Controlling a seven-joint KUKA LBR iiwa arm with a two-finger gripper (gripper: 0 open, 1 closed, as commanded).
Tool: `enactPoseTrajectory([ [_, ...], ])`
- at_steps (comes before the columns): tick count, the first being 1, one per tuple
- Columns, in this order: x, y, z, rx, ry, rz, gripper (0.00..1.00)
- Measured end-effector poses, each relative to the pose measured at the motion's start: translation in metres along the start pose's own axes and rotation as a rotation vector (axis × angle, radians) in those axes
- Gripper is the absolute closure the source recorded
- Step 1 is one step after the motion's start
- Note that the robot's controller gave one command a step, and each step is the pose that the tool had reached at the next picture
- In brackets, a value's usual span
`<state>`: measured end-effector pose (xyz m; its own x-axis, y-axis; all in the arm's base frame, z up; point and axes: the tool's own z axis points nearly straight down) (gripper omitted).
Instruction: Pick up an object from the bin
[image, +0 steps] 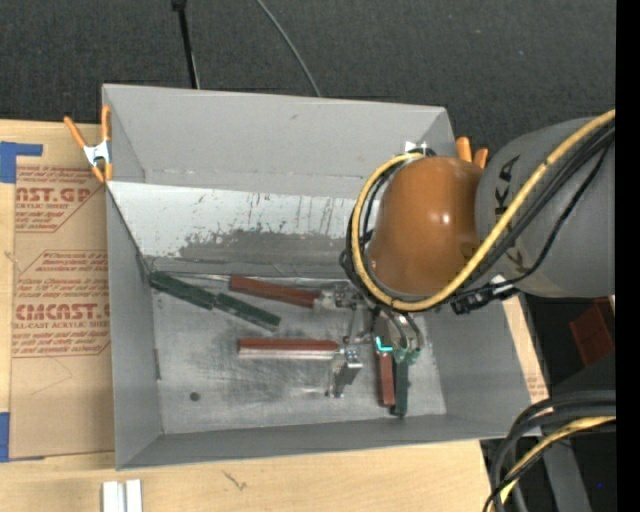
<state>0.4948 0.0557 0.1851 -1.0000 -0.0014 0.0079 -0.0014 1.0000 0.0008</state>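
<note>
The jaws hang at the right end of a red-handled tool (288, 347) on the bin (250, 140) floor; I cannot tell their gap. My arm (570, 230) reads "KA".

The arm (565, 215) is a thick, smooth grey tube with dark block lettering (505, 188) on its side. At its end sits a glossy, rounded orange-brown cover (425, 225), ringed by yellow and black cables (362, 215) that curve round the cover's left edge and run along the grey tube to the right. Under the cover the hand (347, 368) is a small piece of bare silvery metal, with a teal spot (383, 347) just beside it.
</note>
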Motion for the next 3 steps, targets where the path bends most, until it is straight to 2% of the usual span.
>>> enactPoseTrajectory([
  [1, -0.002, 0.000, -0.004, 0.000, -0.008, 0.001, 0.00],
  [2, -0.041, -0.002, 0.113, 0.001, 0.001, -0.077, 1.00],
  [3, -0.041, -0.002, 0.113, 0.001, 0.001, -0.077, 1.00],
])
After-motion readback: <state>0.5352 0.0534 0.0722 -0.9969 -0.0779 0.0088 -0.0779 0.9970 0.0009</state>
